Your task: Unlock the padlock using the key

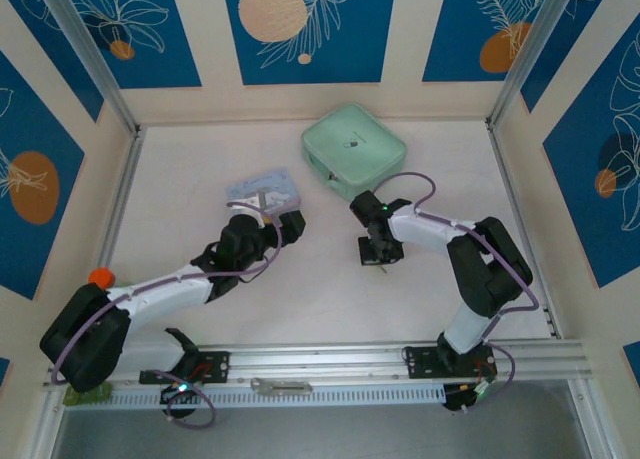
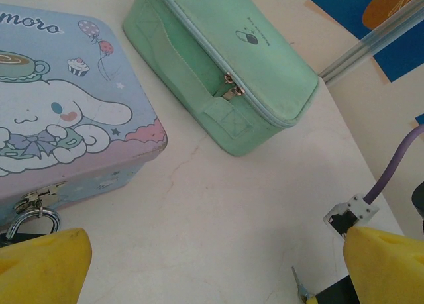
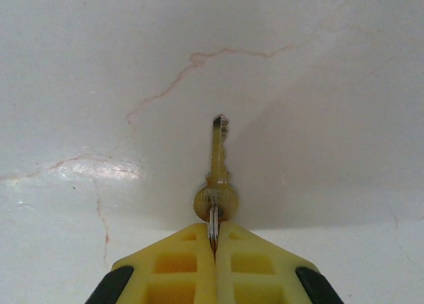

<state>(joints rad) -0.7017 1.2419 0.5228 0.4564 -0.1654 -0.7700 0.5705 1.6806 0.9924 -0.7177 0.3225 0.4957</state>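
the right gripper [image 3: 214, 234] is pinched tight on the ring of the key [image 3: 218, 161], its blade out over the bare table. the left gripper [image 2: 212, 264] gapes wide with nothing in it, one finger just beside the padlock [image 2: 34, 218] on the tin box [image 2: 86, 138] latch. the key looks fetched. next i'd say steady the lock, then line the blade up with the keyhole. beyond sits a green pouch [image 2: 238, 65].

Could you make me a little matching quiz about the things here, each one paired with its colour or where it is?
Things:
1 key
2 padlock
3 pouch
4 tin

Descriptions:
A mint green
B pale blue, cartoon print
C pinched in the right hand
D hanging on the tin's latch

Pairs: 1-C; 2-D; 3-A; 4-B
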